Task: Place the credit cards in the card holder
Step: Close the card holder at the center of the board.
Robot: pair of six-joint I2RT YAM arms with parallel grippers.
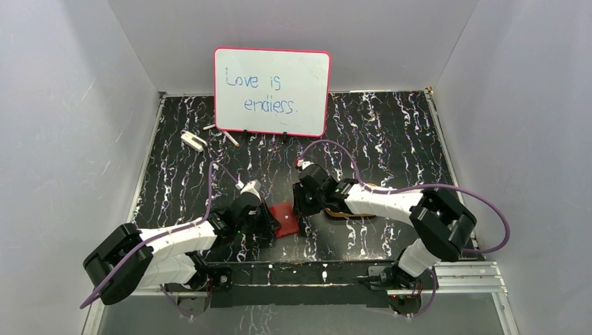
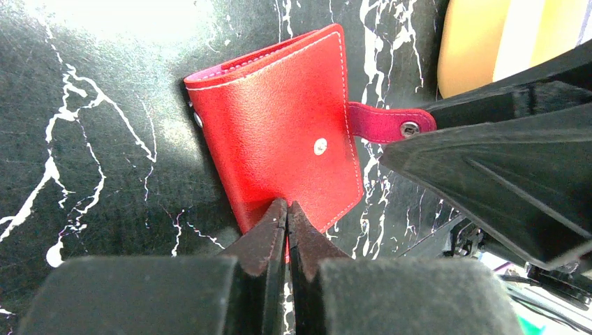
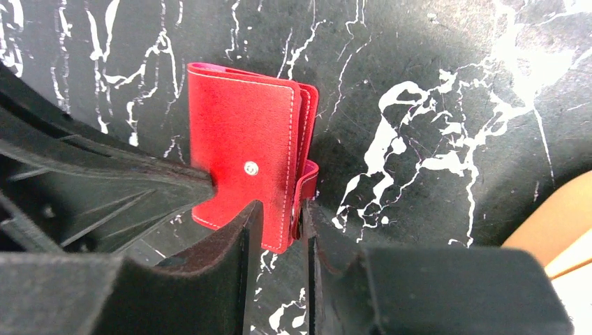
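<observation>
The card holder (image 1: 285, 218) is a red wallet, folded shut, between my two grippers. In the left wrist view my left gripper (image 2: 286, 209) is shut on the near edge of the card holder (image 2: 279, 132). Its snap tab (image 2: 387, 124) sticks out to the right, undone. In the right wrist view my right gripper (image 3: 283, 223) is partly open around the tab-side edge of the card holder (image 3: 241, 153). A pale whitish strip (image 2: 518, 35), perhaps a credit card, lies in the orange tray and is mostly cut off. No card is in either gripper.
The orange-rimmed tray (image 1: 349, 211) lies under my right arm, just right of the wallet. A pink-framed whiteboard (image 1: 272, 91) stands at the back. Small white items (image 1: 193, 141) lie at the back left. Grey walls close in three sides.
</observation>
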